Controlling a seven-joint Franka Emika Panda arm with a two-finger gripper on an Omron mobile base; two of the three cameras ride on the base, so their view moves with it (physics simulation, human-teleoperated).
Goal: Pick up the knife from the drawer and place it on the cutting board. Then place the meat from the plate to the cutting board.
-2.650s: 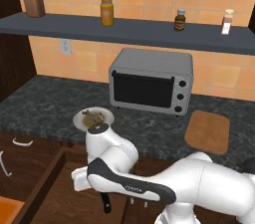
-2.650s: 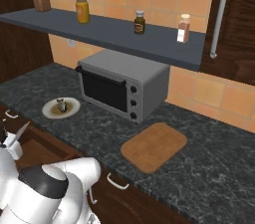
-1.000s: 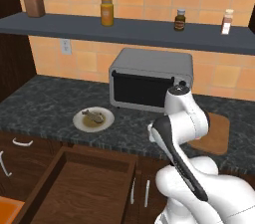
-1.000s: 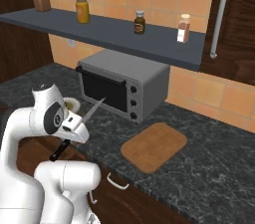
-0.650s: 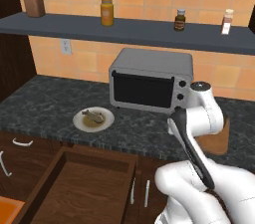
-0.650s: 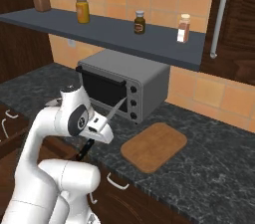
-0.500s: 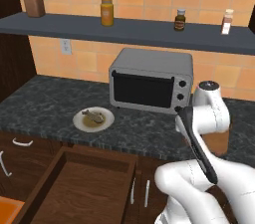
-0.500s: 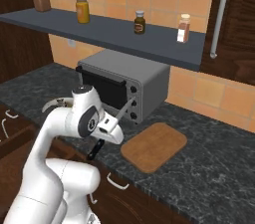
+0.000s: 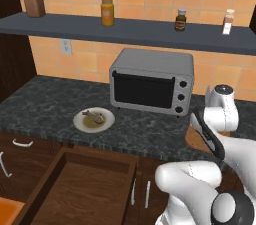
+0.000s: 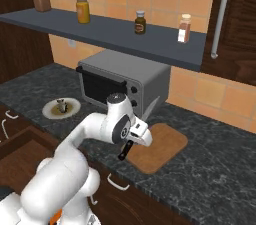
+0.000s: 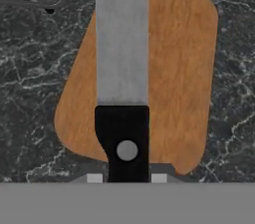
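Directly beneath the claw (image 11: pixel 123 178) lay the cutting board (image 11: pixel 184 73), and that was the relation the coming move hung on: the claw was closed on the black handle of the knife (image 11: pixel 122 68), with the silver blade running straight out toward twelve o'clock in the hand view, over the board's left half. The board's long axis ran roughly the same way as the blade, tilted a little clockwise. Judged from this, a plain descent would have set the knife lengthwise on the wood, though the tip appeared to reach toward or past the far edge.

From the right base view the knife (image 10: pixel 142 124) hung slanted above the board's (image 10: pixel 162 144) near-left corner, blade up and handle down, so it was not yet lying flat. The toaster oven (image 10: pixel 125 81) stood just beyond at about eleven o'clock from the board, the tightest neighbour. To the right the dark stone desk (image 10: pixel 220 169) offered open room.

Well apart at nine o'clock sat the plate (image 9: pixel 93 120) with the meat (image 9: pixel 93 116) on it. The drawer (image 9: pixel 85 186) stood pulled out below the desk's edge.
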